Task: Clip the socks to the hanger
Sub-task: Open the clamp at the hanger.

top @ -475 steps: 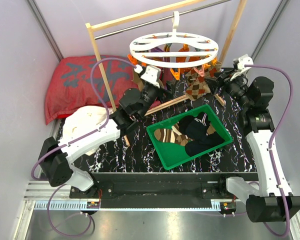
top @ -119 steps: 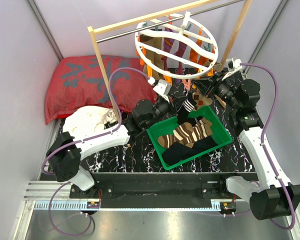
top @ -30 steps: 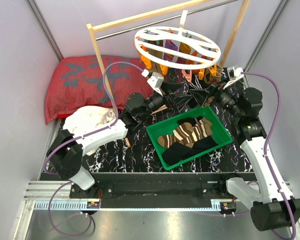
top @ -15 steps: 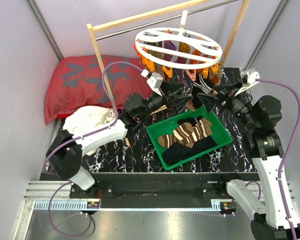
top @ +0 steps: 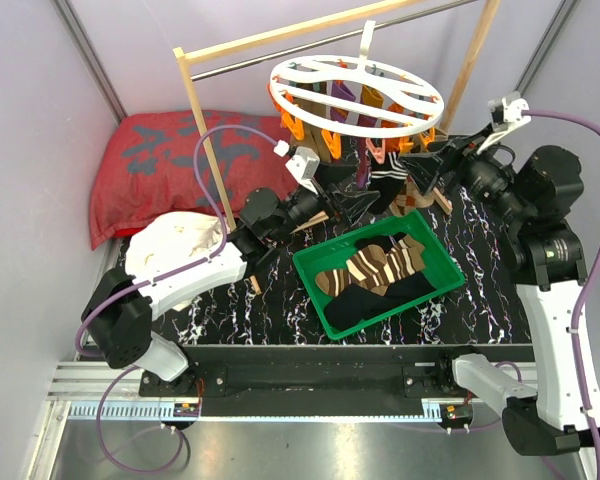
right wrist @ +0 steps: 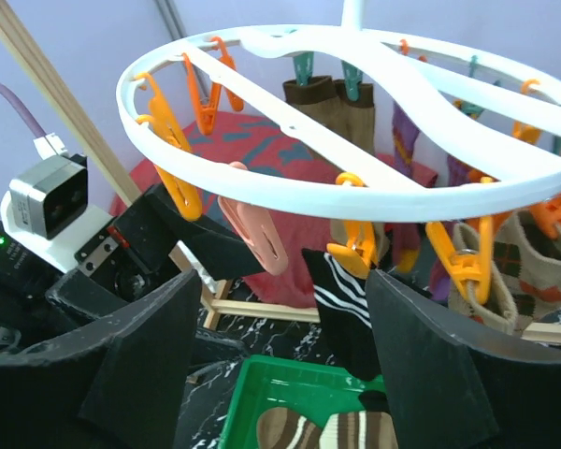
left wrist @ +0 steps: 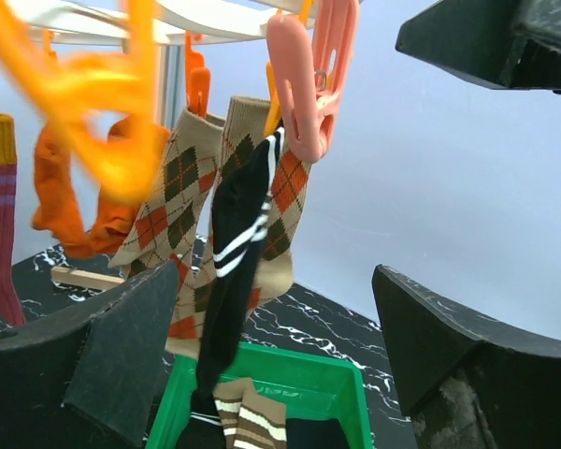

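The table (top: 280, 312), black with white marble veining, is occupied near its middle by a green plastic bin (top: 352, 318) set at an angle, in which a brown-and-cream striped sock (top: 372, 265) is laid over a dark sock (top: 382, 293). A crumpled white cloth (top: 175, 240) is spread at the left edge, and just behind it a red patterned pillow (top: 155, 165) is propped in the far left corner. A pale wooden frame (top: 202, 130) is stood across the rear, its low foot bar laid flat on the marbled surface.
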Controlling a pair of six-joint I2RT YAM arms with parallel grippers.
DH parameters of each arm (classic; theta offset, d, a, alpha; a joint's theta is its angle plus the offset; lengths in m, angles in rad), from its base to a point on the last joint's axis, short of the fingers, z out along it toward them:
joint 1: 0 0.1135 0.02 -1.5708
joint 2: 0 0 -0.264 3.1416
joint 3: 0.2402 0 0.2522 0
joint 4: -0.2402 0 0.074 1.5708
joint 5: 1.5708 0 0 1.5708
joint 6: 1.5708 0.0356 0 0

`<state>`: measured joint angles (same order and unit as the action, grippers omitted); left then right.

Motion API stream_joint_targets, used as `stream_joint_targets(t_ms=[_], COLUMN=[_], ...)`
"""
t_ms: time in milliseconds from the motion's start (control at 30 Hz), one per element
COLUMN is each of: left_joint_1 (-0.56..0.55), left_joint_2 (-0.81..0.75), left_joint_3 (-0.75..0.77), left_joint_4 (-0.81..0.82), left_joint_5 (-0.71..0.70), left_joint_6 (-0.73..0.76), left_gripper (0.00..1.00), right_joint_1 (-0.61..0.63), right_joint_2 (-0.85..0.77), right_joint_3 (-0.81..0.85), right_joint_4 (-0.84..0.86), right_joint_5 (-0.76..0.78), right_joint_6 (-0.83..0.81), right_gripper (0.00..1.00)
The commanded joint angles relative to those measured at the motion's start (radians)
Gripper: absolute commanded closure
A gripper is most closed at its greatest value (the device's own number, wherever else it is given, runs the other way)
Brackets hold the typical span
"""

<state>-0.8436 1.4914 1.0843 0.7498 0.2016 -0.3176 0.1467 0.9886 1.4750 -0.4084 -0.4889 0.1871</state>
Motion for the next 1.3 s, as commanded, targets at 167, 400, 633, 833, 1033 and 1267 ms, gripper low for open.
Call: stream_joint_targets(t_ms=[167, 400, 633, 833, 1033, 1267], left_joint_1=[-0.002, -0.002, -0.002, -0.002, -0.002, -0.003], left_joint_2=[-0.036, -0.013, -0.005, 0.0, -0.006, -0.002], left_joint_3=[0.028, 0.069, 0.085, 0.077, 0.071, 0.066], left_joint_4=[-0.012, -0.033, -0.052, -0.049, -0.055, -0.056], left_joint_5=[-0.088, -0.087, -0.085, -0.082, -0.074, -0.059], left_joint_6=[0.046, 0.041, 0.055, 0.066, 0.081, 0.098], left_gripper=[0.11, 0.11, 0.11, 0.11, 0.11, 0.11], right_joint_1=[0.181, 0.27, 0.284, 0.286, 0.286, 0.286], right_joint_2=[0.105, 0.133, 0.154, 0.157, 0.166, 0.148], right_joint_3=[0.153, 0.146, 0.119, 0.09, 0.071, 0.041], right_joint_4=[-0.133, -0.075, 0.002, 0.049, 0.086, 0.145], right_joint_5=[0.143, 0.343, 0.365, 0.362, 0.372, 0.392], right_joint_6=[-0.078, -0.092, -0.071, -0.028, -0.011, 0.026], right_gripper=[0.22, 0.27, 0.34, 0.41, 0.43, 0.42])
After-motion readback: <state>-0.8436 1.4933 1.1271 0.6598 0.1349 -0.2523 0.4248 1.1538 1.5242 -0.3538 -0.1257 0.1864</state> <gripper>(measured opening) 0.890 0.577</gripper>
